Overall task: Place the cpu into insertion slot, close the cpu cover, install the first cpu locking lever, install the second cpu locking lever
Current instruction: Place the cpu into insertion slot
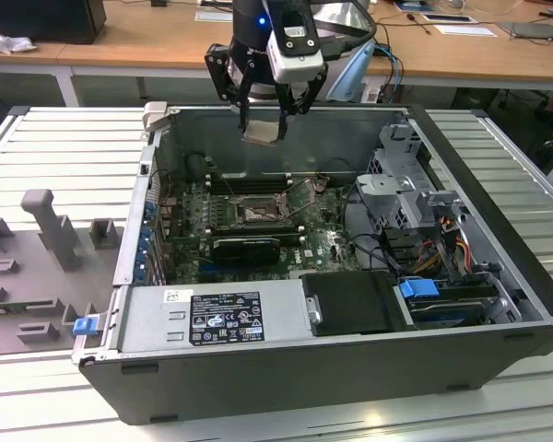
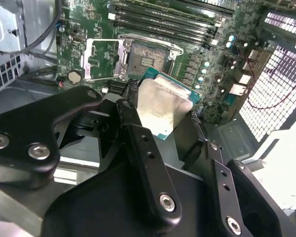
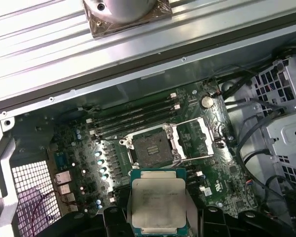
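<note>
On the slatted grey metal worktop (image 1: 64, 138), at 9 o'clock in the exterior view, grey plastic fixture blocks (image 1: 48, 226) stand close beside the open dark grey computer case (image 1: 286, 368). Near the case's 12 o'clock wall hangs the black two-fingered tool (image 1: 263, 118). It is clenched on the small flat square silvery-grey cpu (image 1: 263, 130), which is held high over the green circuit board (image 1: 327, 244), touching nothing else.

In the second wrist view the black fingers (image 2: 133, 123) press on two opposite edges of the cpu (image 2: 163, 106), and its metal top is bare between them.

Toward 6 o'clock from the tool, the square black-rimmed insertion slot (image 1: 256, 214) lies with its dull contact bed uncovered (image 3: 149, 146) and open air above it. The thin silvery square-framed cpu cover (image 3: 195, 134) is flipped open, just beside one edge of the slot. Long narrow black memory slots (image 1: 249, 182) run along the slot's 12 o'clock side.

At 3 o'clock a silver metal drive cage (image 1: 401, 170) and black cables (image 1: 364, 235) crowd that side of the case.
</note>
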`<state>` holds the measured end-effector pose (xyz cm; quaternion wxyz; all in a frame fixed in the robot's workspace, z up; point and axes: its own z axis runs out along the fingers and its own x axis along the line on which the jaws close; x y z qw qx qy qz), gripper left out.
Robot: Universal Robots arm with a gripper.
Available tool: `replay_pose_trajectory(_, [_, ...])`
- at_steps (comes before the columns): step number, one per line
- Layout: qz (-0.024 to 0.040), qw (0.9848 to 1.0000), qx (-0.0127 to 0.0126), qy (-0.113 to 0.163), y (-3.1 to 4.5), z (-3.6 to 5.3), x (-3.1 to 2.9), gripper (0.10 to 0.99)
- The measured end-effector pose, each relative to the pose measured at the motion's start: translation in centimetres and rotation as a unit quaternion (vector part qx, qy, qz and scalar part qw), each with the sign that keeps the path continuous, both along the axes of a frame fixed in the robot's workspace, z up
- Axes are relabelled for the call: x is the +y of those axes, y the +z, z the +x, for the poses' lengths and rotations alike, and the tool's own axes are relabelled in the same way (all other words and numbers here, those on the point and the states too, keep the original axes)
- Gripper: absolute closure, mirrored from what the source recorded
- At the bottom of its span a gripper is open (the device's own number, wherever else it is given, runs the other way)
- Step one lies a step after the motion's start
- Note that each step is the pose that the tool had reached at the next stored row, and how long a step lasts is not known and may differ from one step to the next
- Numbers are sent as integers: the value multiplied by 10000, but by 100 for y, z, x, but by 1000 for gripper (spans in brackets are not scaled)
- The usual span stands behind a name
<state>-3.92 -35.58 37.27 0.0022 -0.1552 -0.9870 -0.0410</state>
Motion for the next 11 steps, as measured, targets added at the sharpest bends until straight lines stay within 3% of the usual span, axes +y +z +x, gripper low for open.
replay_pose_trajectory(7, [-26,10000,1,-21,-42,0,0,557])
replay_pose_trajectory(11, [-28,9996,2,-285,-53,0,0,557])
